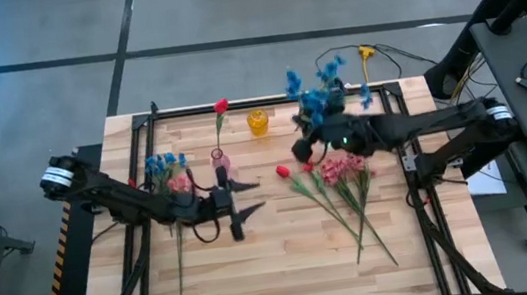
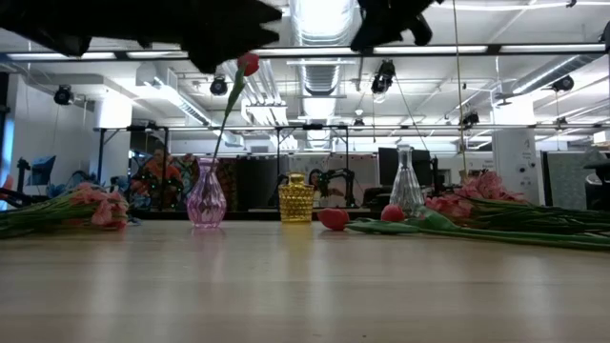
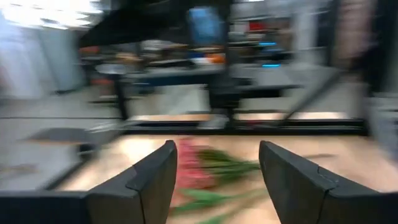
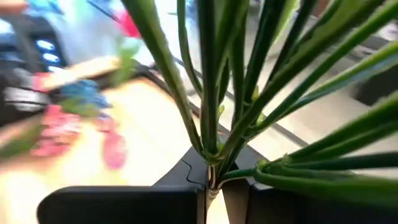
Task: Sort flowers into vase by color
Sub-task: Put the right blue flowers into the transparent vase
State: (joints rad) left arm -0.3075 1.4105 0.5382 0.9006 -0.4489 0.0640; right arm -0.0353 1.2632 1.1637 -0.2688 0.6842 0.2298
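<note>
A pink vase (image 2: pixel 206 196) with one red flower (image 1: pixel 221 106), a yellow vase (image 1: pixel 257 122) and a clear vase (image 2: pixel 406 185) stand across the worktop (image 1: pixel 287 255). The right gripper (image 4: pixel 214 186) is clamped on a blue flower (image 1: pixel 317 90) stem. The left gripper (image 3: pixel 214 171) hovers, fingers apart. Pink flowers (image 1: pixel 345 168) lie loose beside red buds (image 1: pixel 284 171). No writing is readable.

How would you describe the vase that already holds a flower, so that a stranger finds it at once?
Look at the far half of the wooden table, where three vases stand in a row. The pink glass vase is the one toward the left arm's side, beside the yellow textured vase. Only it holds a red tulip-like flower on a long green stem.
</note>
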